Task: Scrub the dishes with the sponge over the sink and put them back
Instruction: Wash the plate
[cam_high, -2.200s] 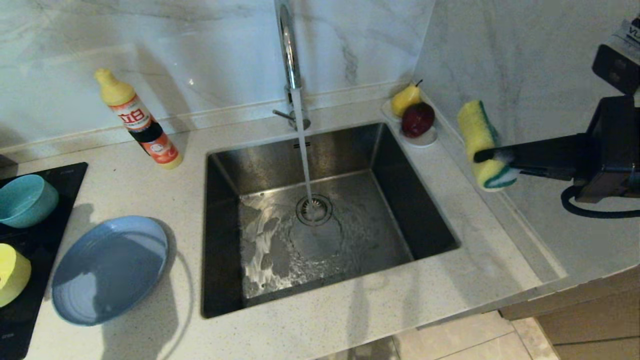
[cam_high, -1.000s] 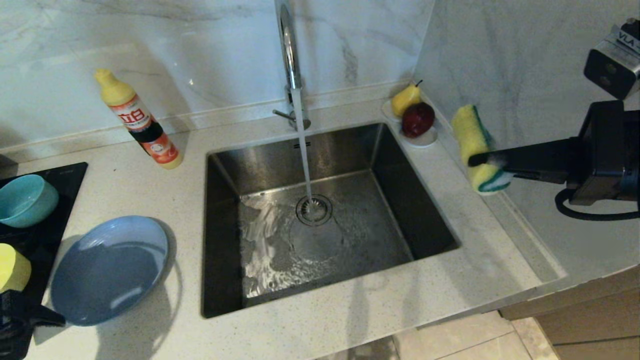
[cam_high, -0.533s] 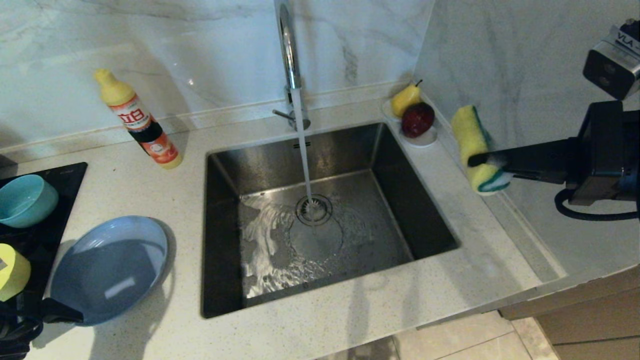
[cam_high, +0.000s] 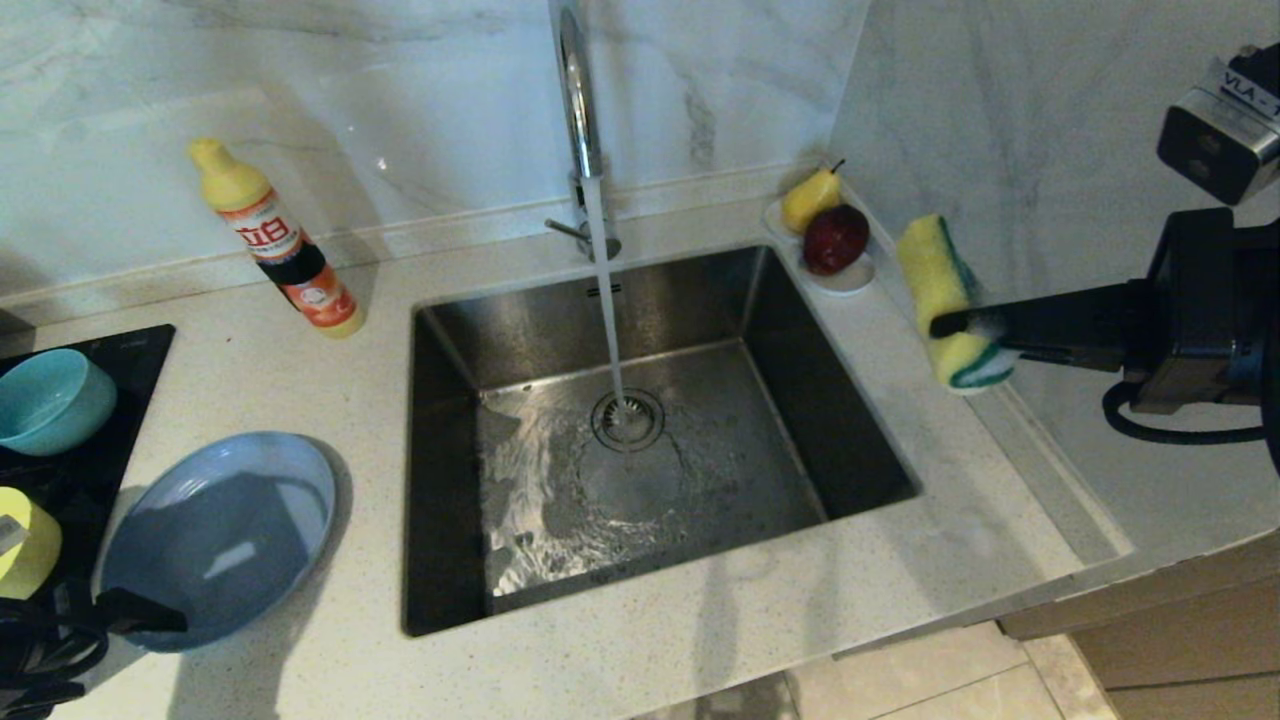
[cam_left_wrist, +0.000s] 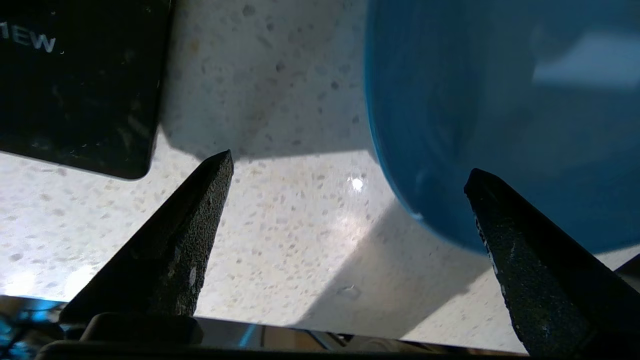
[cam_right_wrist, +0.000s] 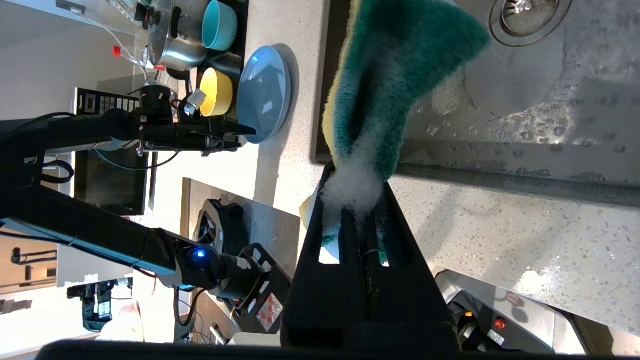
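The grey-blue plate (cam_high: 220, 540) lies on the counter left of the sink (cam_high: 780, 330). Left of it, the teal bowl (cam_high: 50, 400) and yellow bowl (cam_high: 25, 555) sit on the black cooktop (cam_high: 110, 345). My left gripper (cam_high: 150, 622) is open and low at the plate's near-left rim. In the left wrist view the plate (cam_left_wrist: 500, 100) has its edge between the spread fingers of the left gripper (cam_left_wrist: 349, 162), close to one of them. My right gripper (cam_high: 940, 322) is shut on the foamy yellow-and-green sponge (cam_high: 945, 295), held above the counter right of the sink.
Water runs from the chrome tap (cam_high: 578, 100) onto the drain (cam_high: 628, 418). A dish-soap bottle (cam_high: 275, 240) stands at the back left. A white saucer (cam_high: 850, 278) with a pear and an apple sits at the sink's back right corner. A marble wall rises close on the right.
My left gripper has come into view at the lower left and moved towards the plate's near rim. The right arm with the sponge has drifted slightly left.
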